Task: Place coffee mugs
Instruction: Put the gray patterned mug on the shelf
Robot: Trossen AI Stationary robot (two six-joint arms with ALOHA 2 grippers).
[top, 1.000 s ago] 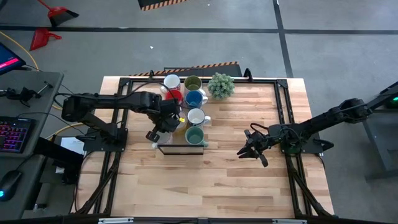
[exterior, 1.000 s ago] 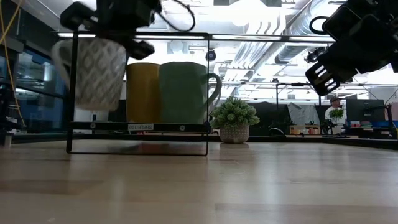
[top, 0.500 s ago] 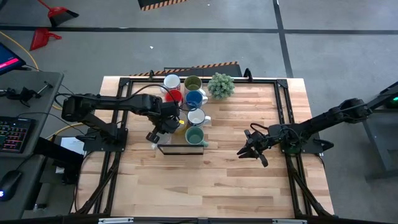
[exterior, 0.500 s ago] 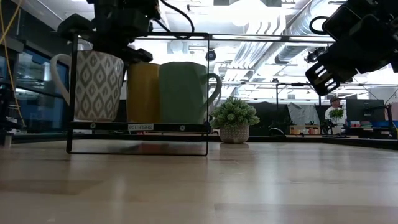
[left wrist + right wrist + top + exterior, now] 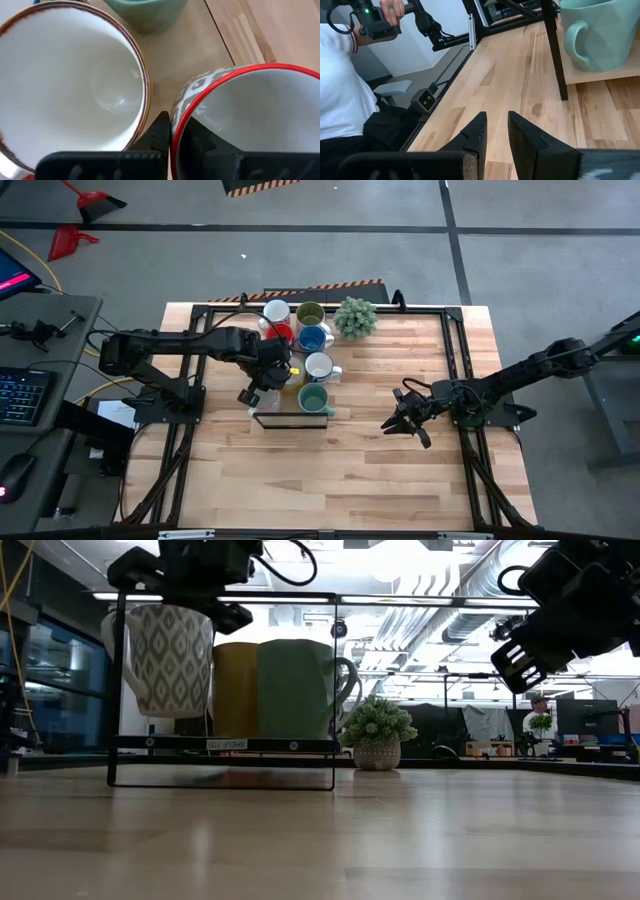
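The left pincer [image 5: 195, 600] pinches the rim of a grey-and-white patterned mug [image 5: 168, 658] with a red lip, holding it clear of the black wire rack [image 5: 222, 744] at the rack's left end, beside a yellow mug [image 5: 233, 688] and a teal mug [image 5: 295, 688]. The rack stands near the counter's [image 5: 350, 460] far edge, with a white mug [image 5: 318, 366], blue mug [image 5: 311, 338], olive mug [image 5: 309, 313] and a potted plant [image 5: 355, 317] close by. The right pincer [image 5: 405, 420] hovers above the counter's right half, fingers [image 5: 472, 135] slightly spread on nothing.
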